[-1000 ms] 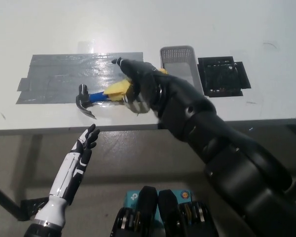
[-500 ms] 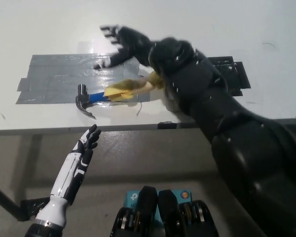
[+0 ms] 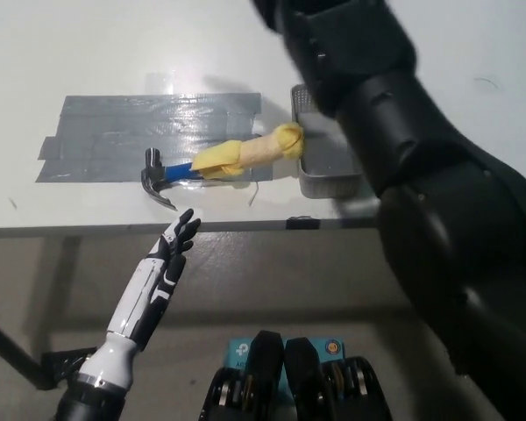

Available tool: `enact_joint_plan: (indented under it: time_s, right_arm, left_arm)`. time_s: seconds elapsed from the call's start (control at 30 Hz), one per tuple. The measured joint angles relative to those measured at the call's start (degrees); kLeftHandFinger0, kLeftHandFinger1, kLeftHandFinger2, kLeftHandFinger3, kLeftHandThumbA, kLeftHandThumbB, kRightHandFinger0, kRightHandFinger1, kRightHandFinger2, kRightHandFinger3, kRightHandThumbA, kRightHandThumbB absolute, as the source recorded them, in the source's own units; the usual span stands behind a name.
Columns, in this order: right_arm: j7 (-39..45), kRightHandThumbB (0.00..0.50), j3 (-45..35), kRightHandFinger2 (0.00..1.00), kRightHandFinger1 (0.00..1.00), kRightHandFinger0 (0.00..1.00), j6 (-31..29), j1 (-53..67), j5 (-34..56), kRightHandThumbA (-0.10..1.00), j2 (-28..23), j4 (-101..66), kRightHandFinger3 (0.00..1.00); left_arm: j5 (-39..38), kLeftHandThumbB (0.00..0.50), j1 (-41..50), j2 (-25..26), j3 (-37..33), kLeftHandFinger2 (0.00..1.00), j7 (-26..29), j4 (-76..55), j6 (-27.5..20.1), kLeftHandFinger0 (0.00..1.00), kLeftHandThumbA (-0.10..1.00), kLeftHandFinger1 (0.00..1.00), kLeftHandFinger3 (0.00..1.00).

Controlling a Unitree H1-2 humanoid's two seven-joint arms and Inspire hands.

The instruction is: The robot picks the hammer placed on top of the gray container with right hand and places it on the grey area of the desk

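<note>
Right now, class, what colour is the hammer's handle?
Mostly yellow, blue near the dark head, on the hammer; head view.

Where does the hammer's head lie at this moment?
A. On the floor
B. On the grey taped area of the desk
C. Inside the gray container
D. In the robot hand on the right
B: the hammer lies free, its head on the grey taped area, its handle end by the gray container.
</note>
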Motion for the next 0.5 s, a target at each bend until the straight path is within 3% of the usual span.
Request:
enact_joint_plan:
  time_s: [0.1,0.13,0.3,0.37,0.5]
  right_arm:
    - [0.39,0.5,0.79,1.0,1.0,1.0,1.03,2.5,0.0,0.95,-2.1,-5.8,1.0]
    - [0.54,0.472,0.93,1.0,1.0,1.0,1.28,3.62,-0.02,0.97,-2.91,-8.11,1.0]
    - [1.27,0.5,1.01,1.0,1.0,1.0,2.74,10.24,-0.01,1.0,-6.68,-17.84,1.0]
    - [1.44,0.442,0.99,1.0,1.0,1.0,3.49,13.39,0.0,0.97,-8.21,-21.26,1.0]
    - [1.89,0.471,0.68,1.0,1.0,1.0,4.86,20.11,0.26,0.95,-11.35,-27.21,1.0]
  left_arm:
    - [0.0,0.25,0.0,0.0,0.0,1.0,0.0,0.49,0.0,1.0,1.0,1.0,1.0]
    - [0.0,0.243,-0.03,-0.01,0.02,1.0,0.0,0.74,0.0,1.0,1.0,1.0,1.0]
    - [-0.01,0.257,-0.03,-0.01,0.05,1.0,0.02,1.69,0.02,1.0,1.0,1.0,1.0]
    - [-0.01,0.248,-0.03,-0.01,0.07,1.0,0.02,1.98,0.02,1.0,1.0,1.0,1.0]
    - [-0.01,0.251,-0.03,-0.02,0.08,1.0,0.02,2.87,0.02,1.0,1.0,1.0,1.0]
